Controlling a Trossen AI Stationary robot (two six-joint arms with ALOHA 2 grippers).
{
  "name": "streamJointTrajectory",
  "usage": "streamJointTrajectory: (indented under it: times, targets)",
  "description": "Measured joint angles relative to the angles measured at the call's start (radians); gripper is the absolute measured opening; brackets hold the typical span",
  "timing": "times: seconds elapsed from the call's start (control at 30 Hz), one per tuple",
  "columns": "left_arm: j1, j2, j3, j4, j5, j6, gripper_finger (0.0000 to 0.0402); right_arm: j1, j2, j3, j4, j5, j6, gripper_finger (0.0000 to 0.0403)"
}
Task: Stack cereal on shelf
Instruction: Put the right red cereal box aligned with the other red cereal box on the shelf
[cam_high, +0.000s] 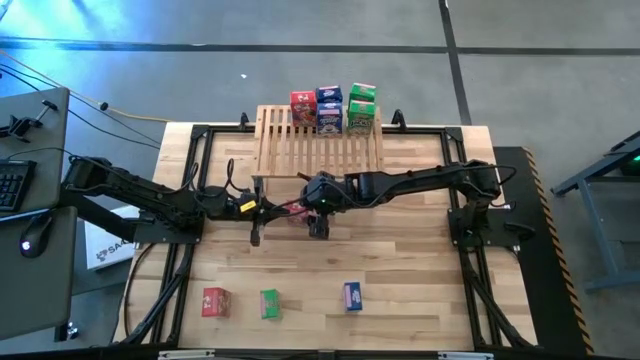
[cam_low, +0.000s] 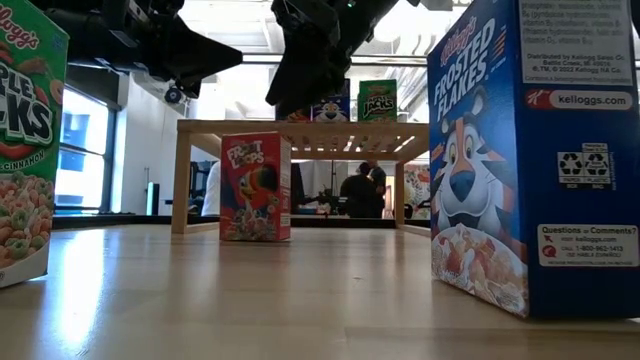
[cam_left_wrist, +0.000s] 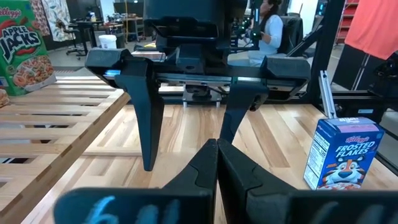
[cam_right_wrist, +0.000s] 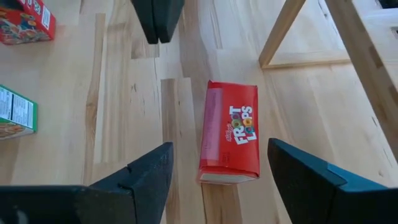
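A red Froot Loops box (cam_right_wrist: 229, 134) stands upright on its bottom end on the table (cam_high: 400, 250), just in front of the slatted wooden shelf (cam_high: 300, 150); the low view shows the box (cam_low: 255, 187) too. My right gripper (cam_right_wrist: 219, 163) hangs open above it, pointing down, one finger on either side and clear of it. My left gripper (cam_left_wrist: 217, 163) is shut, beside the box toward the table's left. Red (cam_high: 302, 105), blue (cam_high: 329, 106) and green (cam_high: 361, 106) boxes stand along the shelf's far edge.
Three more boxes stand near the table's near edge: red (cam_high: 215, 301), green (cam_high: 270, 303) and blue Frosted Flakes (cam_high: 352, 295). The shelf's leg (cam_right_wrist: 283, 31) is close to the Froot Loops box. Bare wood lies between the grippers and the near row.
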Motion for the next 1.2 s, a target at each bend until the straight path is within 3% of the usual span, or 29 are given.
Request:
streamJointTrajectory:
  times: [0.33,0.47,0.6,0.77,0.87,1.0,1.2]
  targets:
    - [0.0,0.0,0.0,-0.001,0.0,-0.018,0.0,0.001,-0.007,0.009,-0.015,-0.001,-0.022,0.025]
    - [0.0,0.0,0.0,-0.005,0.003,-0.003,0.0001,0.017,-0.01,0.114,-0.2,0.001,0.015,0.025]
    - [0.0,0.0,0.0,-0.006,0.003,0.014,0.001,0.05,-0.013,0.273,-0.493,0.005,0.024,0.0243]
    - [0.0,0.0,0.0,-0.006,-0.018,-0.007,0.0027,0.12,-0.043,0.281,-0.641,0.158,0.026,0.0179]
    - [0.0,0.0,0.0,-0.005,-0.015,-0.007,0.0021,0.159,-0.107,0.128,-0.522,0.199,0.04,0.0107]
    - [-0.001,0.0,0.0,0.017,0.028,0.022,0.0003,0.189,-0.251,-0.196,-0.132,0.202,0.023,0.0014]
    - [0.004,0.0,0.035,-0.016,0.062,-0.034,0.0001,0.149,-0.435,-0.642,0.571,0.191,-0.082,0.0029]
